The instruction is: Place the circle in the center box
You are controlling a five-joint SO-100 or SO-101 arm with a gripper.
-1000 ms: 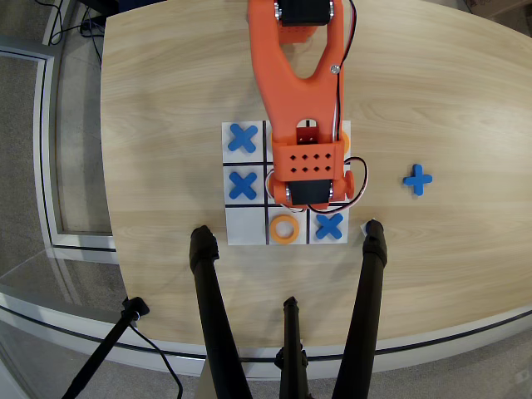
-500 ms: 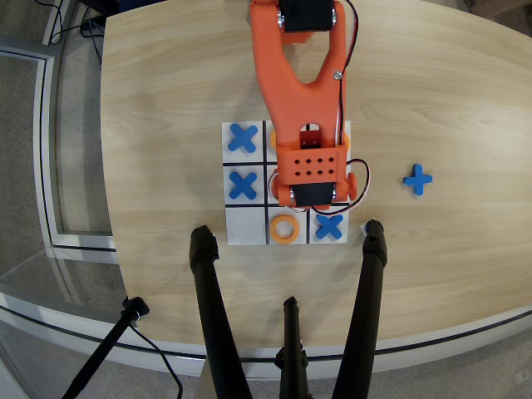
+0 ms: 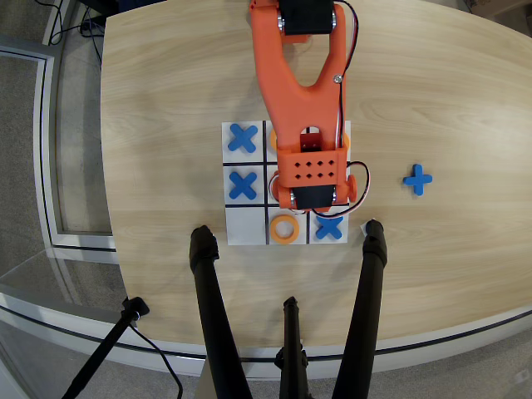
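- Orange plastic, flat and ring-shaped, the circle (image 3: 285, 229) that shows plainly lies in the bottom middle cell of the white square board (image 3: 234, 231), just below frame centre, free of the arm.
- A sliver of a second orange ring (image 3: 273, 138) peeks out at the arm's left edge in the top middle cell; whether another ring is under the arm I cannot tell.
- The center box (image 3: 270, 184), the white middle cell bounded by black grid lines, is almost wholly hidden under the orange arm; only a strip at its left edge shows.
- The hand is out of sight beneath the arm's perforated orange wrist block (image 3: 311, 169), so I cannot tell whether it is released, clenched or carrying a ring. The arm sits square over the middle cell, which suits a placing there, as I judge it.
- Blue plastic X-shaped crosses fill the top left cell (image 3: 242, 138), the middle left cell (image 3: 242, 184) and the bottom right cell (image 3: 330, 227).
- A spare blue cross (image 3: 418, 179) lies well apart on the pale wood-grain surface (image 3: 166, 100), right of the board.
- Black tripod legs (image 3: 213, 307) cross the lower frame.
- No brand, label or writing is readable.
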